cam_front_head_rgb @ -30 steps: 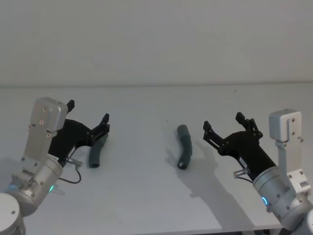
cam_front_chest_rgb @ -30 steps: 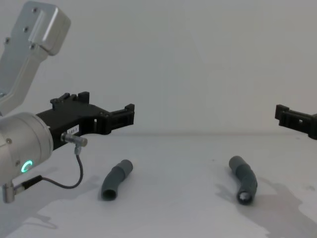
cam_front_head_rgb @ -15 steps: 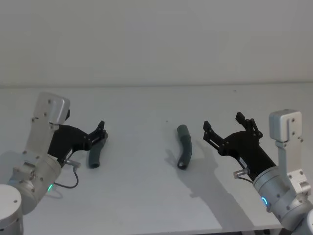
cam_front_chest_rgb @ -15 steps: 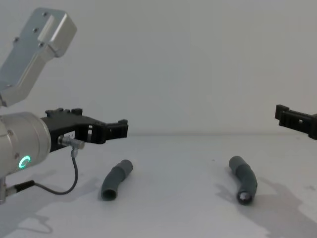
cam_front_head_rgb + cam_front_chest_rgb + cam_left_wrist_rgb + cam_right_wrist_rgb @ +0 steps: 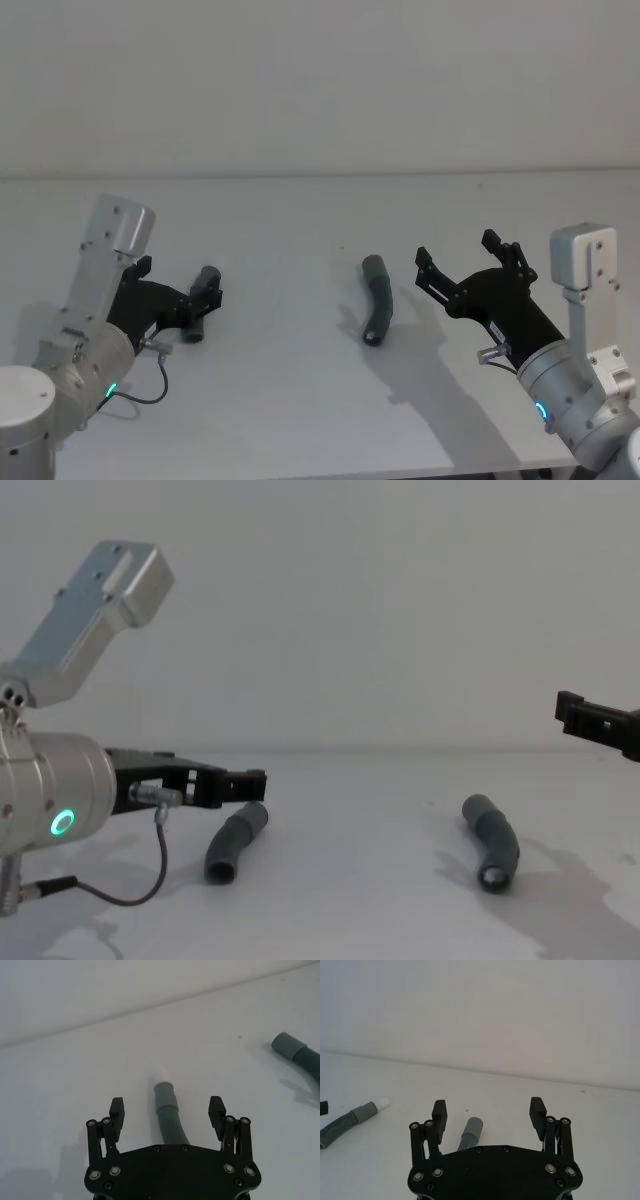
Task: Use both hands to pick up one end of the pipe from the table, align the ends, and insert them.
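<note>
On the left side of the white worktop lies the left hose piece, ribbed, dark grey and gently bent, flat on the surface with its smooth cuff and short white tip pointing away from the robot. The left claw sits low over it, spread wide, one finger on each side of the ribbed body. The left wrist view shows a clear gap on both sides, so nothing is gripped. The right hose piece rests well apart from the first, nearer the middle of the worktop. It is also bent, with its cuff at the far end and a dark open end turned toward the robot. To the right of it, and apart from it, the right claw hangs above the worktop. It is opened wide and empty, and its fingers reach forward toward that piece.
</note>
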`<state>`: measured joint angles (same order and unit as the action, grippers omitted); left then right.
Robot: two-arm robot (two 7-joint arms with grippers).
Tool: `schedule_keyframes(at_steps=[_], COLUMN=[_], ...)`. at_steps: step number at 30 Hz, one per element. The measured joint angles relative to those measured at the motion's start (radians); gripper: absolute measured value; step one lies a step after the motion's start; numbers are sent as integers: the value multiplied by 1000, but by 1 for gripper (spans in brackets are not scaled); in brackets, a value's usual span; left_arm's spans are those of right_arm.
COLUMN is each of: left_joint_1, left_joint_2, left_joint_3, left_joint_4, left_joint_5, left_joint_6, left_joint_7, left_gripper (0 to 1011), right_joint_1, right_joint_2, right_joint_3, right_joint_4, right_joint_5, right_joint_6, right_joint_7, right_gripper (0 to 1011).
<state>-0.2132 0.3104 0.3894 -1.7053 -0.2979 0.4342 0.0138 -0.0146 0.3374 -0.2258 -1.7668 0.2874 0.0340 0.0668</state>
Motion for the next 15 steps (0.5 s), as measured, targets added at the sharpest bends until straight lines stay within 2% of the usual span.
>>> schedule_keyframes(at_steps=[15], left_joint_1=[-10], left_joint_2=[-47], left_joint_3=[-13], left_joint_4=[26], left_joint_5=[-14], left_joint_6=[96], left_joint_7=[21], left_gripper=[1003], right_joint_1=[0], right_joint_2=[0], right_joint_3=[0], right_joint_4=[0], right_joint_5=[0], right_joint_6=[0], right_joint_7=[0], right_gripper=[1006])
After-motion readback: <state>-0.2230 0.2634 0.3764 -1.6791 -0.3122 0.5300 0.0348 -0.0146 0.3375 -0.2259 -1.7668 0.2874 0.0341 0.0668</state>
